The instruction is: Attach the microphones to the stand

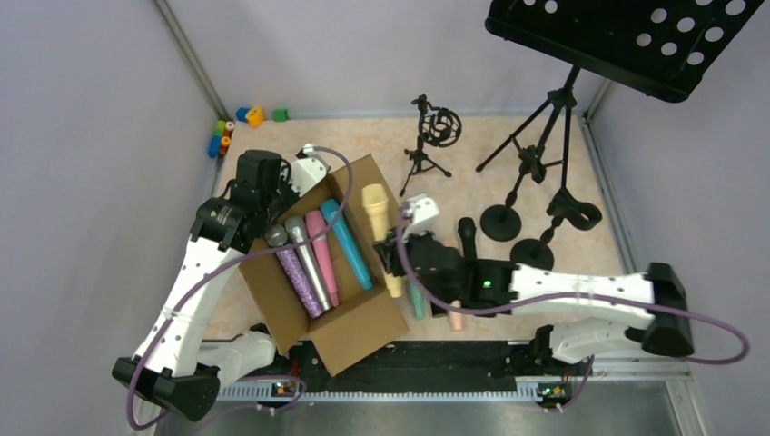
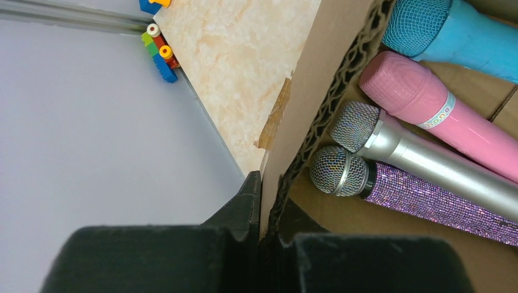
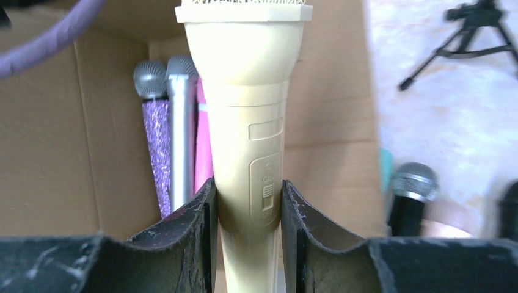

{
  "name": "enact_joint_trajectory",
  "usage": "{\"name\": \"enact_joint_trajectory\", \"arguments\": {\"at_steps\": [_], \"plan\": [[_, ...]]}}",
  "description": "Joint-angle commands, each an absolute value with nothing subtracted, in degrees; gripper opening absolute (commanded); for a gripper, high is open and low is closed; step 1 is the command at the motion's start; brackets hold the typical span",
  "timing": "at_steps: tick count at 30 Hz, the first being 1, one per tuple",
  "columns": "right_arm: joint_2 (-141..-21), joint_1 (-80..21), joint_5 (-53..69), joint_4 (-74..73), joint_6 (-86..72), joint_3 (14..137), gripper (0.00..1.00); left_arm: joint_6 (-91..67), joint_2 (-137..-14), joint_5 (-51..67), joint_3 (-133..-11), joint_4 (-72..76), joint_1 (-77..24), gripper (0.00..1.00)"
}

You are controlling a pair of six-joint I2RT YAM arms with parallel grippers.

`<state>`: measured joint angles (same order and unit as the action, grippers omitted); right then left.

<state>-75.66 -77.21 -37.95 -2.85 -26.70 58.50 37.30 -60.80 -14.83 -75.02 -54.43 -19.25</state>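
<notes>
A pale yellow microphone point(image 3: 244, 91) is held roughly level between the pads of my right gripper point(image 3: 247, 189), which is shut on its handle at the switch. From above, this microphone point(image 1: 377, 209) lies along the right edge of the cardboard box point(image 1: 363, 327), with the right gripper point(image 1: 397, 256) on its lower part. In the box lie the glittery purple point(image 2: 427, 195), silver point(image 2: 427, 162), pink point(image 2: 427, 104) and blue point(image 2: 452, 30) microphones. My left gripper point(image 2: 267, 201) is shut on the box's wall point(image 2: 311, 91). Two round-based stands point(image 1: 533, 250) point(image 1: 499, 221) rise at the right, one with a clip point(image 1: 574, 213).
Teal point(image 1: 416, 302), peach point(image 1: 456, 318) and black point(image 1: 468, 236) microphones lie on the table by the right arm. A small tripod with a ring mount point(image 1: 434, 132) stands at the back. A black music stand point(image 1: 636, 36) overhangs the far right. Toy blocks point(image 1: 222, 136) sit far left.
</notes>
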Motion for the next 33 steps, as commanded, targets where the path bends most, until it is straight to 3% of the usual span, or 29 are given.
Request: {"name": "enact_joint_trajectory", "arguments": {"at_steps": [1, 5, 9, 22, 33], "plan": [[-62.97, -76.21, -45.62, -16.20, -33.70, 53.96, 0.00, 36.84, -60.46, -16.29, -75.81, -48.21, -19.25, 0.00], [-58.20, -68.48, -42.10, -22.42, -38.00, 49.03, 0.00, 36.77, -60.55, -16.16, -76.06, -48.50, -19.25, 0.00], [-61.34, -64.79, -37.14, -21.14, -39.19, 46.74, 0.00, 36.63, -60.66, -15.94, -76.37, -48.95, -19.20, 0.00], [-74.55, -63.42, -23.49, -2.46, -38.65, 47.44, 0.00, 37.07, -59.30, -16.68, -77.19, -49.57, -19.20, 0.00], [-93.61, -63.61, -16.09, 5.47, -41.68, 54.89, 0.00, 37.37, -59.17, -17.04, -76.71, -49.01, -19.25, 0.00]]}}
